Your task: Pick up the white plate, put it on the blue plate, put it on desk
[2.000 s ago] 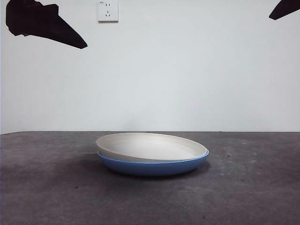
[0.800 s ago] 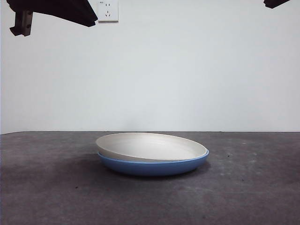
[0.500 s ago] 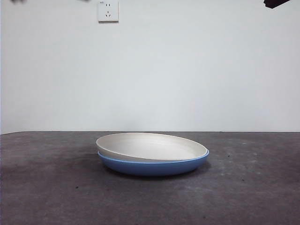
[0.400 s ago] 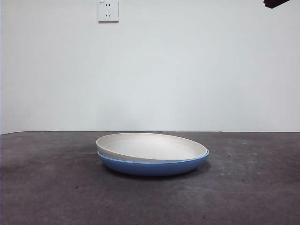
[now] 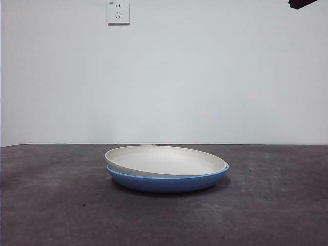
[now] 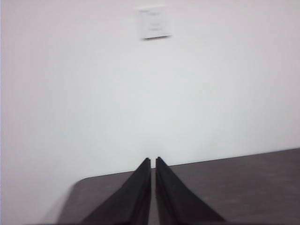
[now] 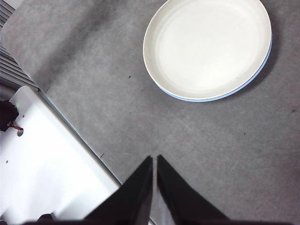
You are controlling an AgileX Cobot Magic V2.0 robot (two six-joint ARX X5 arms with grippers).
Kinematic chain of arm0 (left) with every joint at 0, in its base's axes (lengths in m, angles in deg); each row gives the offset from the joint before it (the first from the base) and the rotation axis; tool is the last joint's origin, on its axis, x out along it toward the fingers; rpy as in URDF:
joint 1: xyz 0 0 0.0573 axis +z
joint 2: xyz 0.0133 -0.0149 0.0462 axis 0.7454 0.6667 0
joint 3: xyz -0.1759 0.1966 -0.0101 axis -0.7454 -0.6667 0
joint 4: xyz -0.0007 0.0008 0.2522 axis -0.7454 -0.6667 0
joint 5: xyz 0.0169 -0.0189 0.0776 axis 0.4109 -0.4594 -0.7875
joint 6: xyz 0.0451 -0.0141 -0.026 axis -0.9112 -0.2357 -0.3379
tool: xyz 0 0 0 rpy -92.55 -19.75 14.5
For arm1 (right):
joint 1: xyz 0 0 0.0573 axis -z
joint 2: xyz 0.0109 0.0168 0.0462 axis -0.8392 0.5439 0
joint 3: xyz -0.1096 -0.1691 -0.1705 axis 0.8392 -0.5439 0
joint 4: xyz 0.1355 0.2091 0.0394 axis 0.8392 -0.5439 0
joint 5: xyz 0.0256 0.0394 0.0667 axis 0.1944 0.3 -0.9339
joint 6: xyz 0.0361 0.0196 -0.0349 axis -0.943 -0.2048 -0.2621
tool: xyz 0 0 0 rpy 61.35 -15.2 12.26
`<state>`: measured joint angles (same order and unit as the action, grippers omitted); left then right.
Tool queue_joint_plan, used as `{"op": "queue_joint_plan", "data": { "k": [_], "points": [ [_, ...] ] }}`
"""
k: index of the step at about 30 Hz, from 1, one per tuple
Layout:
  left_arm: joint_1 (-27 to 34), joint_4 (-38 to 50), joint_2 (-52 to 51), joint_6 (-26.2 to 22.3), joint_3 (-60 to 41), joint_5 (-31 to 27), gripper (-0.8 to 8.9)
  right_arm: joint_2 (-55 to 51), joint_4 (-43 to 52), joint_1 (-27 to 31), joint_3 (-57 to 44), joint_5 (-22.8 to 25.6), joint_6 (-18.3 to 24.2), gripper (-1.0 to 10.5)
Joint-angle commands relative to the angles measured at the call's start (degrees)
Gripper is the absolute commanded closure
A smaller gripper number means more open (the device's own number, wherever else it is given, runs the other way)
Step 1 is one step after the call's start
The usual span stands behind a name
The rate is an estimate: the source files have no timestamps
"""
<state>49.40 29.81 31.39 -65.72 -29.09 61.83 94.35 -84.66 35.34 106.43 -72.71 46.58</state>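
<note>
The white plate [image 5: 165,159] lies inside the blue plate [image 5: 169,182], slightly tilted, at the middle of the desk [image 5: 51,205]. From above, the right wrist view shows the white plate [image 7: 206,47] with only a thin edge of the blue plate [image 7: 262,63] under it. My right gripper [image 7: 153,159] is shut and empty, high over the desk [image 7: 225,154] and well away from the plates; a black tip [image 5: 301,3] shows at the top right of the front view. My left gripper [image 6: 153,160] is shut and empty, raised and facing the wall.
A white wall socket [image 5: 118,12] hangs on the back wall, also blurred in the left wrist view as the socket [image 6: 153,22]. A white base [image 7: 42,173] borders the desk's edge in the right wrist view.
The left arm rose out of the top left of the front view and is gone from it. The plates have not moved.
</note>
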Motion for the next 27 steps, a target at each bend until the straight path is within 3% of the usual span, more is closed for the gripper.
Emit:
{"op": "queue_joint_plan", "data": {
  "k": [1,15,27],
  "points": [
    [1.55,2.43,-4.59,-0.68,-6.82,-1.51,7.95,0.46,0.42,-0.28,1.16,-0.17,0.7,9.4],
    [3.08,3.76,-23.69,-0.2,-33.66,-1.68,7.95,0.44,0.42,-0.28,1.16,-0.17,0.7,9.4],
    [3.06,0.42,-29.03,-0.02,-42.42,-1.68,7.95,0.44,0.42,-0.28,1.16,-0.17,0.68,9.4]
  ]
}}
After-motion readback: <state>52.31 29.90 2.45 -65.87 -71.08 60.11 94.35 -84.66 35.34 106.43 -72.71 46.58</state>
